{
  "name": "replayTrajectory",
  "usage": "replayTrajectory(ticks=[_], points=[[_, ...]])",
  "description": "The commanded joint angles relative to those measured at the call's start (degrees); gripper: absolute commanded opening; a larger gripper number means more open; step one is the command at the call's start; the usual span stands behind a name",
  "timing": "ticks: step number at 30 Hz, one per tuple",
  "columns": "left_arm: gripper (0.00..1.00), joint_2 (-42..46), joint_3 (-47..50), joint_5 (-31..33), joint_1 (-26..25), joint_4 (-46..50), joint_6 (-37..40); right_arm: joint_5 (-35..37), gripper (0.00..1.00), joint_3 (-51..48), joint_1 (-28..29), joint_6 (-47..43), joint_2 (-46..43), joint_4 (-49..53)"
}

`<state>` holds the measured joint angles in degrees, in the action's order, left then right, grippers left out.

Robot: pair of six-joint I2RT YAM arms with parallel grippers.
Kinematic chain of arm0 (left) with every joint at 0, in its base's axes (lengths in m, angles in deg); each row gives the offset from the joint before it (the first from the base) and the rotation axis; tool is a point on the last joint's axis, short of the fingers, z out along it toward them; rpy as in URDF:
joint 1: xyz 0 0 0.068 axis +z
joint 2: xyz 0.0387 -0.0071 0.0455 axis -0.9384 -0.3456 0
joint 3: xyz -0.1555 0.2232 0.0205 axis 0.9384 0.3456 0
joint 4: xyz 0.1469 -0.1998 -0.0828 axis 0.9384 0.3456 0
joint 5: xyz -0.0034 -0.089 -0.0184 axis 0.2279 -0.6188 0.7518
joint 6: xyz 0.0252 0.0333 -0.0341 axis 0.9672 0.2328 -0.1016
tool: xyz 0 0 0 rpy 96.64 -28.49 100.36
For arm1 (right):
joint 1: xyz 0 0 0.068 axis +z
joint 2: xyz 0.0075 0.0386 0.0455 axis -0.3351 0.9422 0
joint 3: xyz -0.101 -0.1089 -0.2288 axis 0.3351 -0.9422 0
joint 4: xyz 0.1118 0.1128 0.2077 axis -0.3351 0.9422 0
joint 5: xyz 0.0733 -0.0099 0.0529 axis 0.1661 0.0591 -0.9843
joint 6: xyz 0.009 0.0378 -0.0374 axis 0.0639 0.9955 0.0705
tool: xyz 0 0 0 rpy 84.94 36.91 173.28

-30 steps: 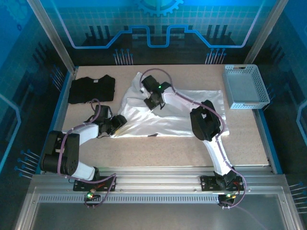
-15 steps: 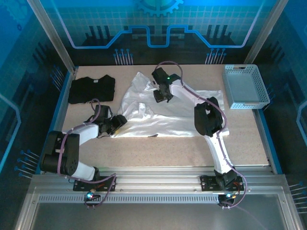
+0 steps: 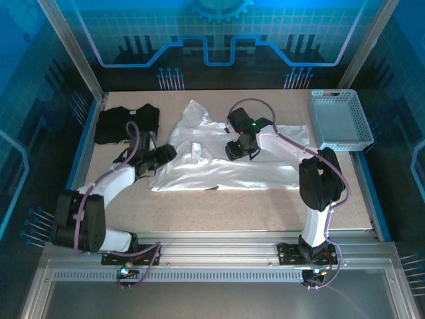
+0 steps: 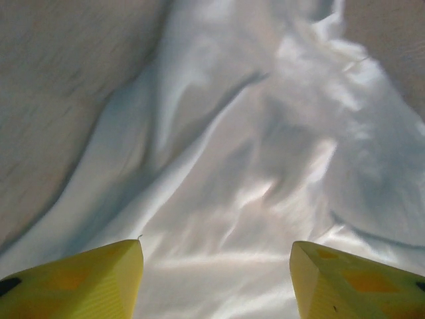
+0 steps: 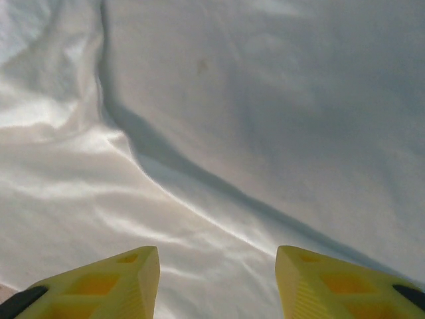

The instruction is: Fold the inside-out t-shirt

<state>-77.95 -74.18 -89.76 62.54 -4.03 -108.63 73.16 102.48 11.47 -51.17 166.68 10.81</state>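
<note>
The t-shirt [image 3: 212, 171] lies spread but rumpled across the middle of the table [image 3: 252, 209], with one part of it reaching toward the far edge. It looks thin, light and limp. It will likely drape, bunch and slide on the smooth top rather than hold a crease. A pinch of the cloth at a hem, sleeve or shoulder edge seems the best hold, with each fold laid down slowly.

The left gripper [image 4: 216, 262] hovers over the shirt's left side, jaws apart with nothing between them. The right gripper [image 5: 218, 269] hangs above the shirt's middle, by a raised ridge of cloth, and is likewise parted and empty.

The table is a pale, speckled board with bare room on the shirt's near side. A black shirt [image 3: 126, 123] lies at the far left. A basket [image 3: 342, 147] sits at the far right, close to the white cloth's corner.
</note>
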Motion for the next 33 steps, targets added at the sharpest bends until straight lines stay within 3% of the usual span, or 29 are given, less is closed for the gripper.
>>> replayTrajectory(ticks=[1,6,14,28,33], points=[[0.61,-8.26,-10.38,3.34,-2.33,3.03,10.87,-1.19,0.5,-3.52,-1.66,-0.01,-3.44,-1.69],[0.59,-21.45,-25.96,5.56,-3.39,14.72,17.74,-1.95,0.5,-7.26,-3.13,-0.06,-6.59,-3.16],[0.47,-34.46,-40.5,2.9,-4.74,24.2,21.07,-2.89,0.51,-10.02,-4.15,0.03,-8.24,-4.17],[0.3,-42.07,-48.12,7.71,-5.67,29.21,21.29,-4.02,0.51,-11.65,-4.24,0.55,-8.89,-4.53],[0.13,-43.0,-49.66,7.86,-5.52,29.45,21.4,-4.28,0.51,-11.74,-4.23,0.64,-8.79,-4.53]])
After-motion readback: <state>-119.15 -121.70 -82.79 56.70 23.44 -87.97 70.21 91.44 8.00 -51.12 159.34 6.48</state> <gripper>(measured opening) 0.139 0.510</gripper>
